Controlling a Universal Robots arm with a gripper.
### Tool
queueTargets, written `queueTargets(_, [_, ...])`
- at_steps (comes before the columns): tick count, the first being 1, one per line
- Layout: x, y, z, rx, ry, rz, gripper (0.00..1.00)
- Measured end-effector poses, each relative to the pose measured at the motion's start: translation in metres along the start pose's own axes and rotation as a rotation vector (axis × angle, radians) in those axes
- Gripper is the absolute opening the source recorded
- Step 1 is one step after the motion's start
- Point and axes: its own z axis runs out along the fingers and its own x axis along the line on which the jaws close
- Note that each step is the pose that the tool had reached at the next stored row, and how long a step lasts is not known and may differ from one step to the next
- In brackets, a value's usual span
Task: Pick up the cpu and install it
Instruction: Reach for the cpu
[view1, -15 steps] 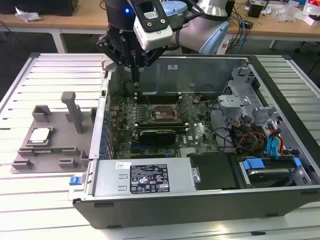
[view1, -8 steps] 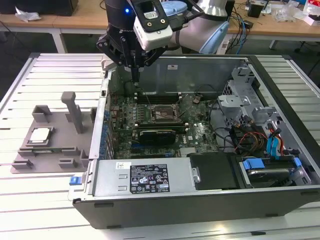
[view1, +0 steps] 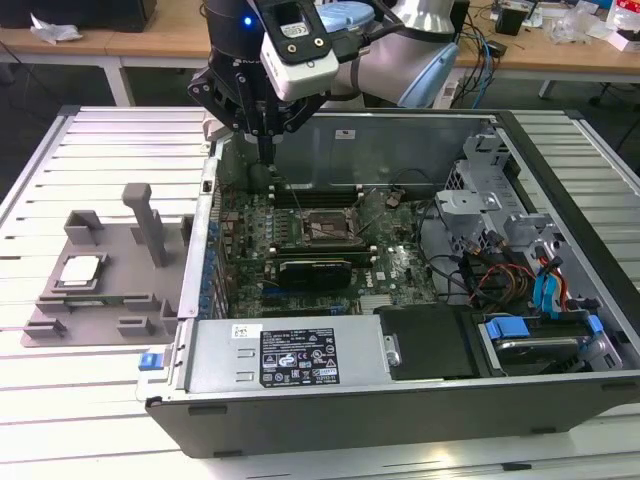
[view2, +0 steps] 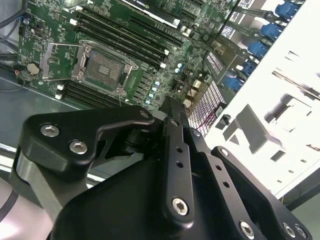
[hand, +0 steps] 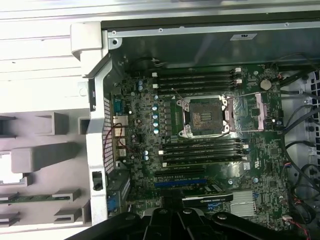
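We see tool (view1: 266, 158) pinched together, empty, over far-left corner of case (view1: 400, 400). Cpu (view1: 80, 271) lies flat in tray (view1: 100, 300) on surface (view1: 90, 400), well apart toward exterior view's left, nearer. Socket (view1: 325, 228) open, unfilled.

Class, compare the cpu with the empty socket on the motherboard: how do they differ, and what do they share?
The cpu has a shiny silver top; the socket is dark inside a metal frame. The cpu lies on the grey tray outside the computer case; the socket sits on the motherboard inside it. Both are square and lie flat.
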Motion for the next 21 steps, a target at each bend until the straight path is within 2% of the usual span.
queueTargets(4, [0.0052,-0.0003,-0.0001,0.0,0.0,0.0,0.11])
queueTargets(21, [0.0182,-0.0009,-0.0004,-0.0001,-0.0001,0.0,0.11])
